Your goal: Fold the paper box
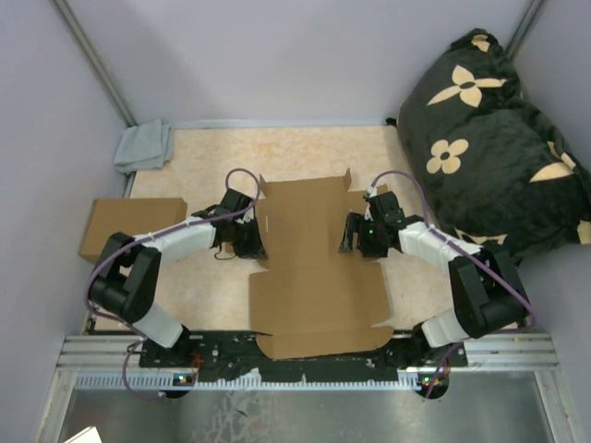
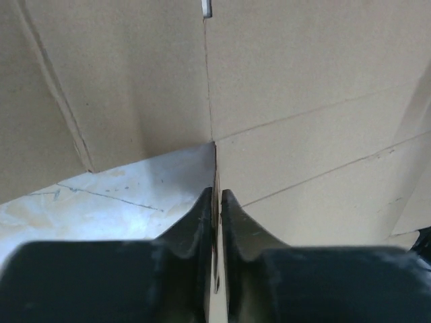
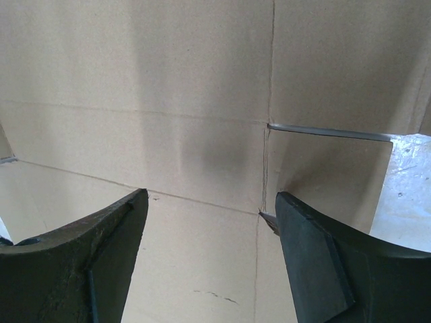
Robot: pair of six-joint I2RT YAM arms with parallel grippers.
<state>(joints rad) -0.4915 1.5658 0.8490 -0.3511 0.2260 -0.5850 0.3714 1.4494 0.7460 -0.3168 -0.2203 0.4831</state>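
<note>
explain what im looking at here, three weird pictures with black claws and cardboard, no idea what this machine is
These are two robot arms bolted to the near edge of a table, working on a flat brown paper box. The wide picture looks down from above and behind them. The other two come from small cameras on each wrist, so the black shapes at the bottom are that arm's own fingers.

The left tool has its fingers almost together around a thin upright edge of the box; it looks like a pinch on a flap. The right tool stands wide open at the opposite side, holding nothing.

Also around: a second flat cardboard box at the left, a small grey cloth in the far corner, and a dark flowered cushion at the right.
</note>
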